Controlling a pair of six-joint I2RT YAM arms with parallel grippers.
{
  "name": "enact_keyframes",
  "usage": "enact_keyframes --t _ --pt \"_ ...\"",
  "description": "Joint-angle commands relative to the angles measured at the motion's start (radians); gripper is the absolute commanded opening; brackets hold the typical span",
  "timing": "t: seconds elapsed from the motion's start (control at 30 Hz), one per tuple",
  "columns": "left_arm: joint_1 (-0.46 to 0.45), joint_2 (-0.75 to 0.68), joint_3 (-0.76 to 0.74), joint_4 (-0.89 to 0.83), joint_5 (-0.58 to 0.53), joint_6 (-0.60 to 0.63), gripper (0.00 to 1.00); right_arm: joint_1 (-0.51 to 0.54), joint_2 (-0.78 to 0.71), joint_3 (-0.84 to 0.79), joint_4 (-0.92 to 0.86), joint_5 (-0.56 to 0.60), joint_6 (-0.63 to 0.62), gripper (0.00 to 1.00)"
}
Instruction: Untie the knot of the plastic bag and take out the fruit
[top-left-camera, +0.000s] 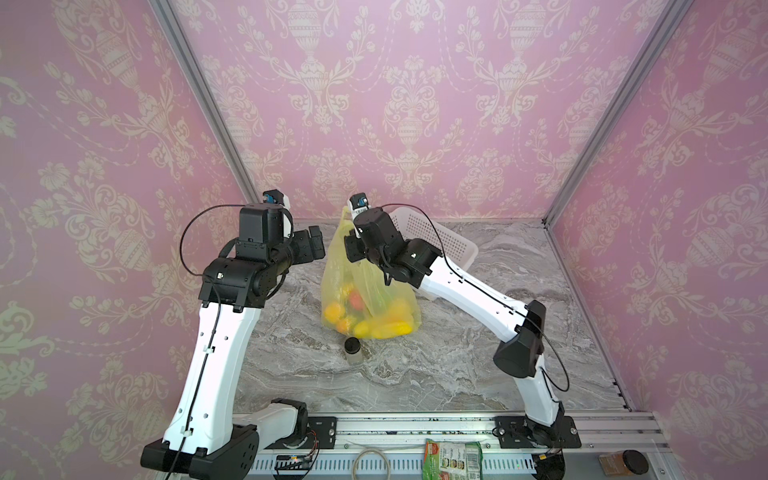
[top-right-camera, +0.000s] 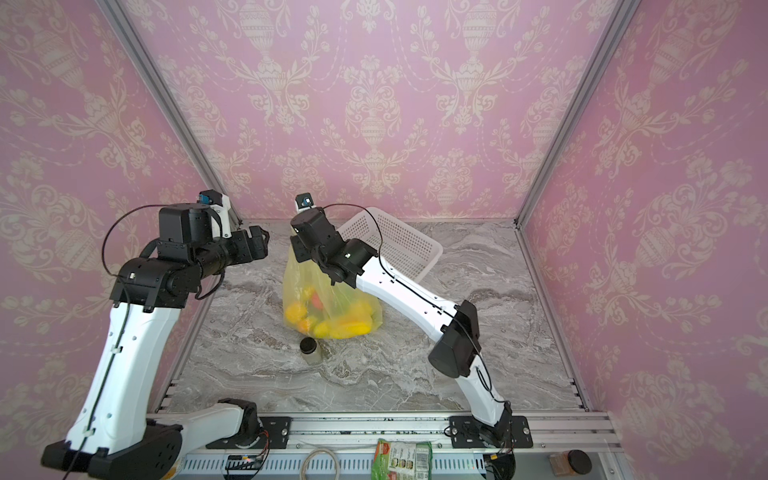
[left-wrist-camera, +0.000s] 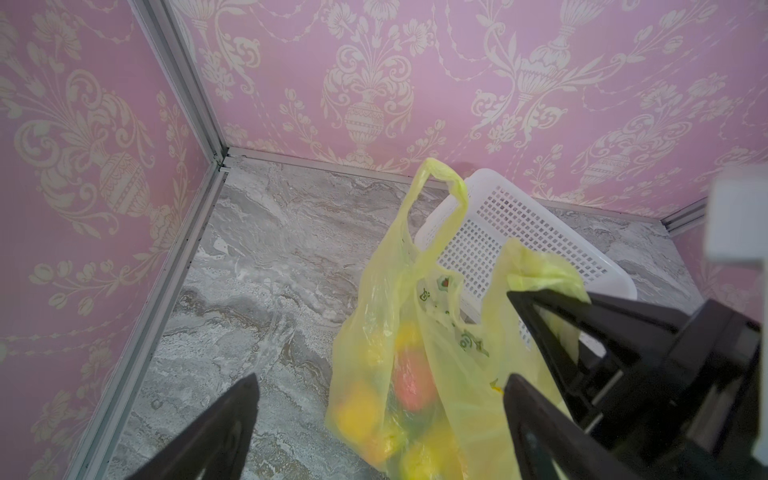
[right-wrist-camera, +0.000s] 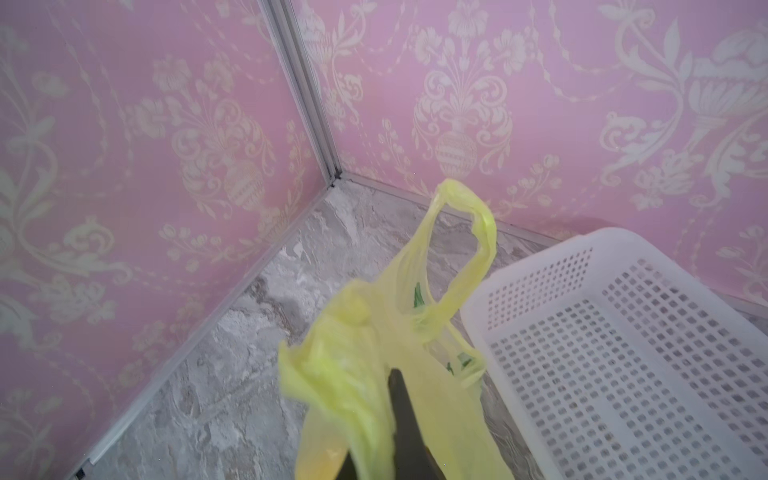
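Observation:
The yellow-green plastic bag (top-left-camera: 368, 278) (top-right-camera: 328, 286) stands mid-table. The fruit (top-left-camera: 374, 322) (top-right-camera: 332, 322) (left-wrist-camera: 411, 382) shows through its lower part: yellow, orange and one red piece. The knot is not in view, and the bag's two handles stand apart. One handle loop (left-wrist-camera: 440, 174) (right-wrist-camera: 465, 199) stands free. My right gripper (top-left-camera: 352, 248) (top-right-camera: 300, 249) (right-wrist-camera: 395, 378) is shut on the other handle and holds it up. My left gripper (top-left-camera: 318, 243) (top-right-camera: 259, 241) (left-wrist-camera: 381, 378) is open just left of the bag's upper part, with nothing between its fingers.
A white perforated basket (top-left-camera: 440, 241) (top-right-camera: 399, 241) (left-wrist-camera: 519, 232) (right-wrist-camera: 623, 332) lies tilted behind and to the right of the bag. A small black-lidded jar (top-left-camera: 353, 349) (top-right-camera: 309, 349) stands just in front of the bag. A green snack packet (top-left-camera: 451, 459) and a brown jar (top-left-camera: 623, 462) lie on the front rail.

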Motion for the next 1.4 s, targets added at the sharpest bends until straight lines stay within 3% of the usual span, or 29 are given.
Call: enact_keyframes --t 0.0,0.07,0.2,0.33,0.4,0.47,0.57,0.77,0.83,0.9,1.03,1.13,1.3,1.37 --pt "0.022 -0.02 0.043 -0.041 -0.017 0.017 0.94 -0.032 0.197 0.387 -0.195 -0.064 0.04 0.0" --pt "0.029 -0.021 0.071 -0.059 -0.041 0.028 0.94 -0.047 0.251 0.462 -0.14 -0.127 0.062 0.0" --pt "0.044 -0.017 0.122 -0.076 -0.065 0.047 0.94 -0.063 0.129 0.186 0.152 -0.236 0.078 0.0" --pt "0.044 0.003 0.152 -0.069 -0.016 0.058 0.93 -0.053 0.133 0.286 0.094 -0.282 0.035 0.0" --pt "0.044 0.01 0.159 -0.052 0.024 0.066 0.93 -0.047 0.087 0.234 0.088 -0.283 0.029 0.0" --pt "0.045 0.016 0.167 -0.035 0.057 0.068 0.93 -0.036 -0.013 0.066 0.132 -0.257 0.036 0.0" --pt "0.045 0.034 0.177 -0.007 0.12 0.081 0.94 -0.009 -0.222 -0.328 0.301 -0.138 0.062 0.0" --pt "0.042 0.12 0.204 0.063 0.19 0.115 0.97 0.012 -0.581 -0.954 0.541 0.085 0.223 0.0" --pt "0.037 0.115 0.139 0.183 0.352 0.216 0.9 0.015 -0.667 -1.1 0.582 0.159 0.275 0.0" --pt "0.006 0.099 0.074 0.278 0.398 0.363 0.87 0.015 -0.733 -1.202 0.603 0.214 0.33 0.0" --pt "-0.067 0.13 0.032 0.357 0.288 0.542 0.9 0.019 -0.836 -1.365 0.606 0.243 0.413 0.0" --pt "-0.089 0.23 0.127 0.261 0.284 0.624 0.88 0.031 -0.89 -1.429 0.603 0.237 0.446 0.0" --pt "-0.223 0.368 0.227 0.157 0.058 0.864 0.88 0.051 -0.922 -1.491 0.63 0.189 0.466 0.0" --pt "-0.237 0.424 0.29 0.105 0.04 0.914 0.86 0.052 -0.919 -1.492 0.623 0.179 0.47 0.0"
